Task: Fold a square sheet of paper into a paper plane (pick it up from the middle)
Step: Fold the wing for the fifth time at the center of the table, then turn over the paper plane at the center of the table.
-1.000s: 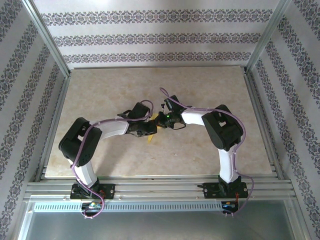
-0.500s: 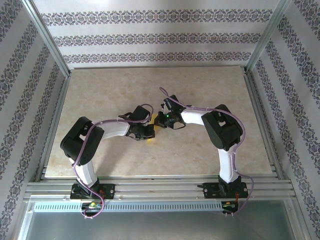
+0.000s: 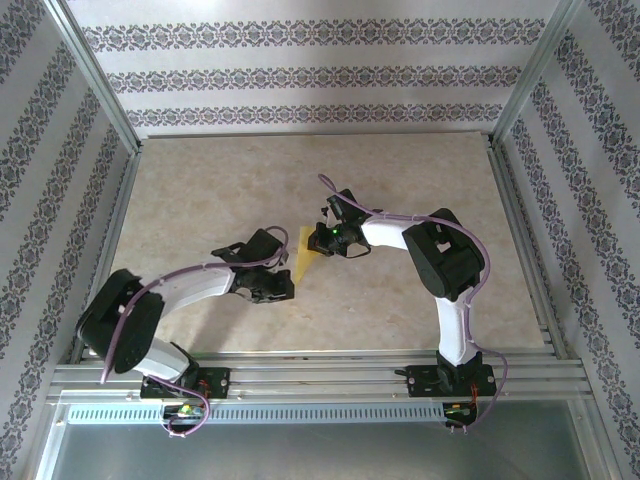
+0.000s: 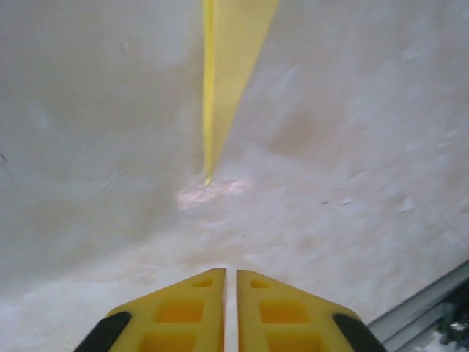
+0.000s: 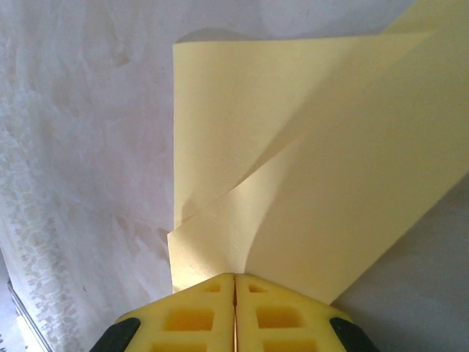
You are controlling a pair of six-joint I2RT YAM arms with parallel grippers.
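Nearest, left of centre, the left gripper (image 3: 280, 290) hangs low over the marbled tabletop (image 3: 420, 170). In its wrist view (image 4: 229, 275) the yellow pads sit almost together with a thin slit between them, holding nothing. Just beyond it and to the right, the creased yellow paper (image 3: 307, 246) lies flat on the table and tapers to a point (image 4: 231, 44). The right gripper (image 3: 320, 243) reaches in from the right with its pads (image 5: 234, 282) pressed together, pressing down on the paper's (image 5: 330, 169) folded layers.
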